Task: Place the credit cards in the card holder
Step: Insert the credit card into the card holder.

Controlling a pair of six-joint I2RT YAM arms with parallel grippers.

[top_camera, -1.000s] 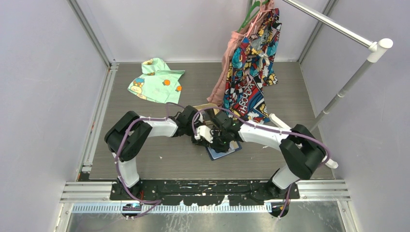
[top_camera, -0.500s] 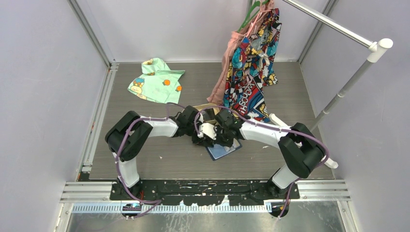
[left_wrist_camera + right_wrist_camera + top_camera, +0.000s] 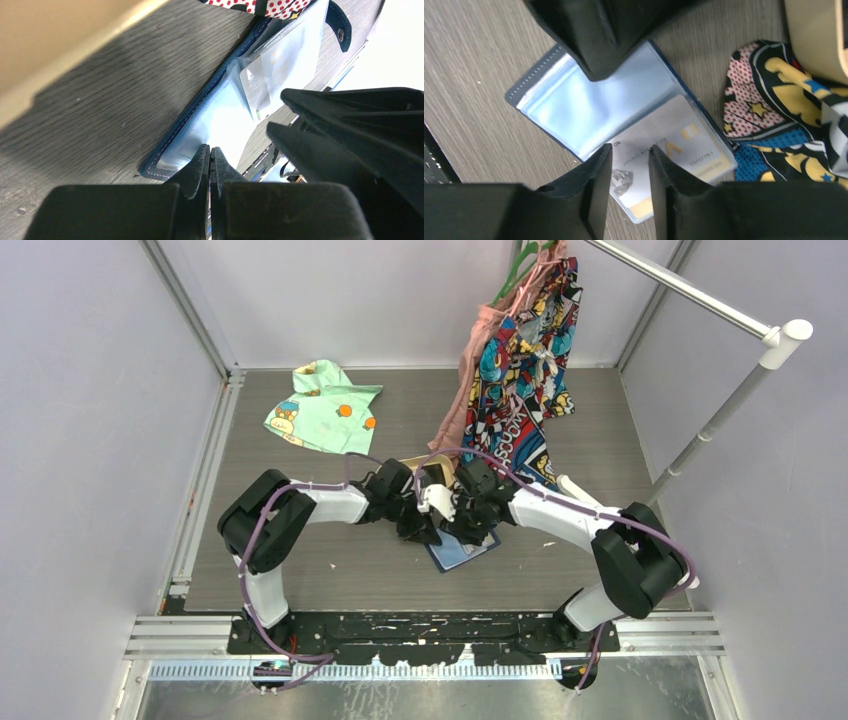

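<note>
The card holder (image 3: 463, 551) lies open on the table, navy outside, with glossy pale blue pockets (image 3: 589, 105). A pale grey credit card (image 3: 674, 142) with gold marks sits in the clear pocket of one half; it shows too in the left wrist view (image 3: 258, 90). My right gripper (image 3: 630, 150) hovers just above that card, jaws open, nothing between them. My left gripper (image 3: 210, 150) is shut, its tips down on the other pocket page (image 3: 215, 120). The snap tab (image 3: 340, 22) sticks out at the far end. A dark card shows in the tan tray.
A tan tray (image 3: 424, 464) stands just behind the grippers. A comic-print garment (image 3: 520, 390) hangs from a rack (image 3: 720, 420), its hem (image 3: 774, 100) on the table beside the wallet. A green cloth (image 3: 322, 407) lies at the back left.
My right gripper's jaws have spread apart and its wrist has shifted a little back and to the right above the wallet. The left gripper stays shut in place.
</note>
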